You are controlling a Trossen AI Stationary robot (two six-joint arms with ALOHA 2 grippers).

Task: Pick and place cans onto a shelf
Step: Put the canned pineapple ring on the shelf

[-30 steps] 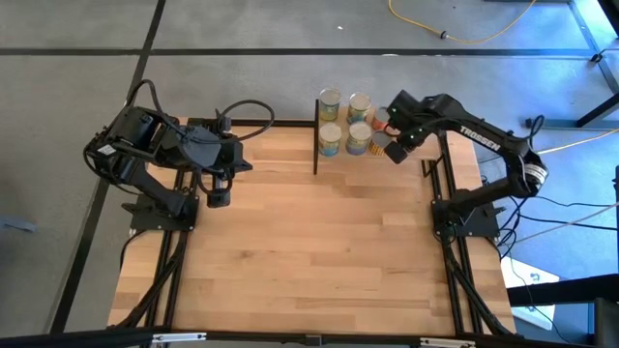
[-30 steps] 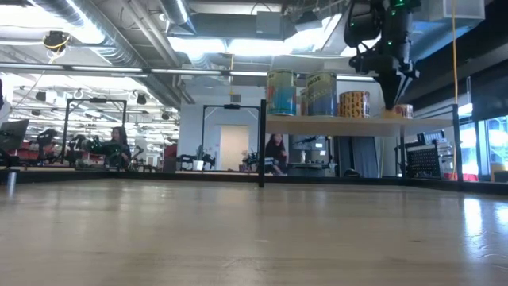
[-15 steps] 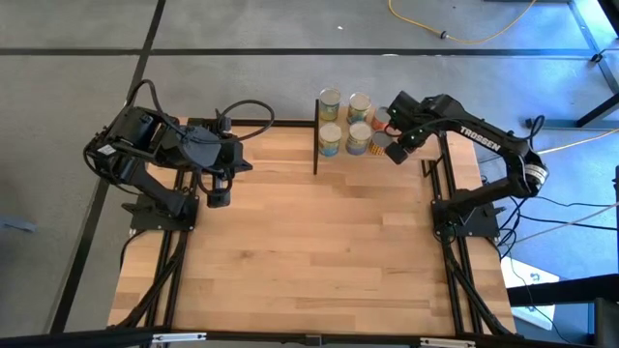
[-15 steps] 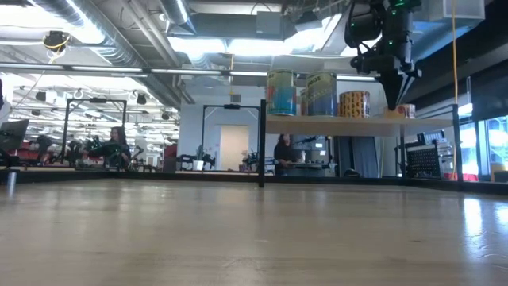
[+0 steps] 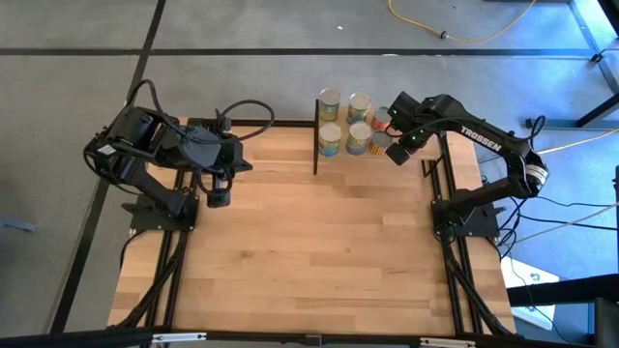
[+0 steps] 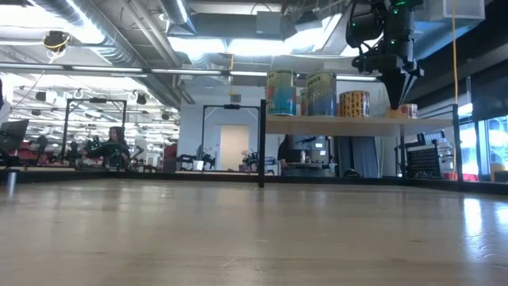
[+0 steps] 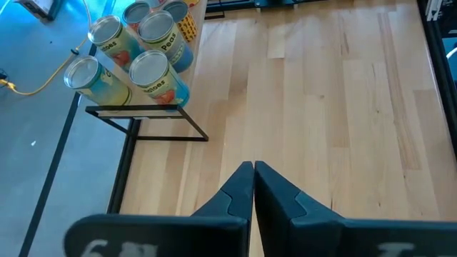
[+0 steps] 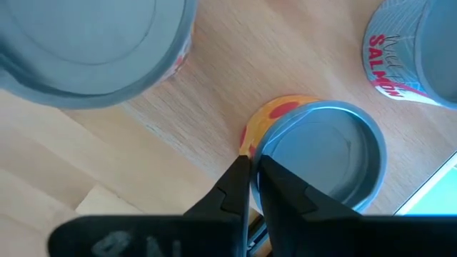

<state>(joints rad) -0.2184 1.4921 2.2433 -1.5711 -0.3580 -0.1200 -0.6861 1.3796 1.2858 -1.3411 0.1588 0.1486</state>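
Observation:
Several cans stand upright on their bases on the light-wood shelf (image 6: 357, 123) at the table's far edge. Two tall ones (image 6: 280, 92) (image 6: 321, 94), a yellow-red one (image 6: 354, 103) and a low one (image 6: 406, 110) show in the low view. From above, their silvery tops (image 5: 331, 137) show. My right gripper (image 8: 250, 170) is shut above the shelf, its tips at the rim of a low yellow-red can (image 8: 321, 153); it also shows in the high view (image 5: 395, 151). My left gripper (image 7: 253, 170) is shut and empty over the table's left part, as the high view (image 5: 219, 198) also shows. My right gripper's shut fingertips (image 8: 239, 175) point down from above, right at the near rim (image 8: 260, 146) of the low yellow-red can, which stands upright on the shelf board. I cannot tell whether they touch it.
A larger grey-topped can (image 8: 93, 43) and a white salmon can (image 8: 407, 57) stand close on either side of my right gripper. The shelf's black post (image 6: 261, 143) rises from the table. The wooden tabletop (image 5: 309, 242) stretches toward the near edge.

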